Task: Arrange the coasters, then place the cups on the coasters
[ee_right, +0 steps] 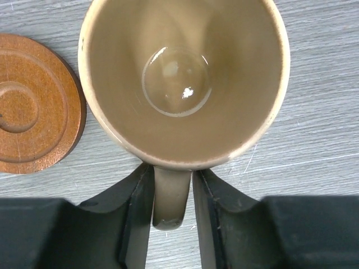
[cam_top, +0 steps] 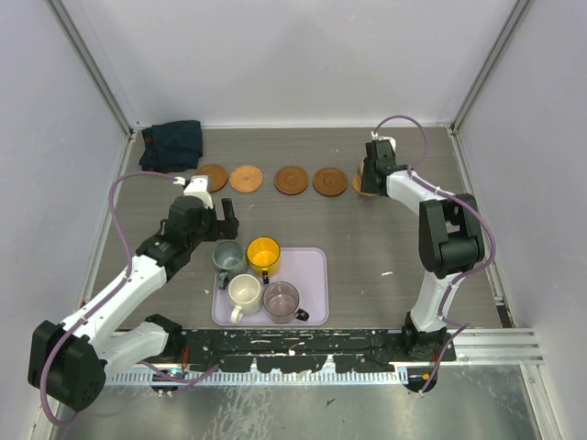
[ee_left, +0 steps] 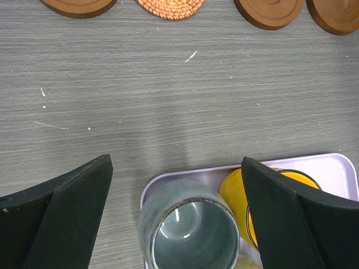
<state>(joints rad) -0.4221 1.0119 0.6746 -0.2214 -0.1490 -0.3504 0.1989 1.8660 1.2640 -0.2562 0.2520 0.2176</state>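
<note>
Four wooden coasters (cam_top: 292, 180) lie in a row at the back, and a fifth (cam_top: 359, 184) peeks out beside my right gripper (cam_top: 371, 174). That gripper is shut on the handle of the tan cup (ee_right: 182, 78), which stands upright just right of a ringed coaster (ee_right: 28, 106). What the cup rests on is hidden. My left gripper (ee_left: 175, 162) hangs open over the grey-green cup (ee_left: 190, 232) on the lavender tray (cam_top: 312, 275). Its fingers (ee_left: 61, 213) are well apart from the cup. The yellow cup (cam_top: 264, 252), cream cup (cam_top: 244, 291) and mauve cup (cam_top: 281, 298) share the tray.
A dark folded cloth (cam_top: 172, 145) lies in the back left corner, next to the leftmost coaster. White walls close the table at the back and on both sides. One coaster (ee_left: 171, 7) in the left wrist view looks woven.
</note>
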